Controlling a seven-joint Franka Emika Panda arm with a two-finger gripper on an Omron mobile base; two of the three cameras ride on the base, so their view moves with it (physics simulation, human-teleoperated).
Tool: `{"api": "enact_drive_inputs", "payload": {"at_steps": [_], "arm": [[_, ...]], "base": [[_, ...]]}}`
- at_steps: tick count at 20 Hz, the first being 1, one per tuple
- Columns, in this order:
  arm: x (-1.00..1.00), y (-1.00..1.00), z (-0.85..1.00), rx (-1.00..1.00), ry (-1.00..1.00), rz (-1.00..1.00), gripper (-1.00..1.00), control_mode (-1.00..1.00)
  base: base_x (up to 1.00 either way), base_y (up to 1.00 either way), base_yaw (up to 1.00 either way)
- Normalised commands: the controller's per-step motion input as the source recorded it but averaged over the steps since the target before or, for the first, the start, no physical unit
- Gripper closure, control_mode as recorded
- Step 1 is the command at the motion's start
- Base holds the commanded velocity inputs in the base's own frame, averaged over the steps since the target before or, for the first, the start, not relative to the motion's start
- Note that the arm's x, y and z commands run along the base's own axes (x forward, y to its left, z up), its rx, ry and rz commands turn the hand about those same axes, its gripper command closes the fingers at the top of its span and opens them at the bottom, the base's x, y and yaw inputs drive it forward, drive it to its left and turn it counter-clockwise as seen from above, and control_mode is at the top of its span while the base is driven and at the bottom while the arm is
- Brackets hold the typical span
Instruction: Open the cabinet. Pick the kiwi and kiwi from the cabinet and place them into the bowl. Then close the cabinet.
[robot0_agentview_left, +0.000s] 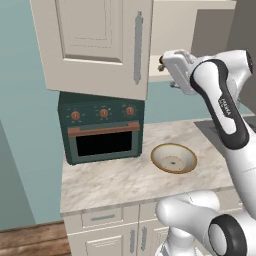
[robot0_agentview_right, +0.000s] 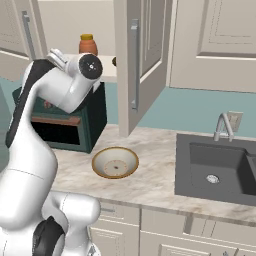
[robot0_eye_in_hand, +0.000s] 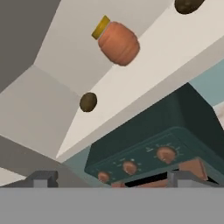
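Note:
The cabinet (robot0_agentview_left: 95, 45) stands with both cream doors swung open; its right door (robot0_agentview_right: 142, 60) juts out over the counter. In the hand view one kiwi (robot0_eye_in_hand: 88, 102) lies on the pale shelf (robot0_eye_in_hand: 144, 83), and the second kiwi (robot0_eye_in_hand: 188, 5) sits at the top edge, past the jar. My gripper (robot0_eye_in_hand: 113, 179) is open and holds nothing; it is raised in front of the shelf, apart from both fruits. In the left base view the gripper (robot0_agentview_left: 162, 64) points into the cabinet opening. The bowl (robot0_agentview_left: 156, 152) sits on the counter below, its rim (robot0_agentview_right: 97, 159) tan-brown, with nothing in it.
An orange-brown jar with a yellow lid (robot0_eye_in_hand: 117, 41) stands on the shelf between the two fruits. A dark green toaster oven (robot0_agentview_left: 102, 130) sits under the cabinet, left of the bowl. A sink (robot0_agentview_right: 217, 167) with a faucet lies to the right.

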Motion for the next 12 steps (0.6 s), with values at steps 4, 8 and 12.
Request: {"api": "enact_drive_inputs", "payload": {"at_steps": [4,8,12], "arm": [[0.41,0.28,-0.30,0.03,0.00,0.08,-1.00,-1.00],[0.44,0.21,-0.20,0.09,0.04,0.15,-1.00,-1.00],[0.14,0.30,-0.05,0.05,0.09,0.29,-1.00,-1.00]], "base": [[0.00,0.00,0.00],[0.00,0.00,0.00],[0.00,0.00,0.00]]}}
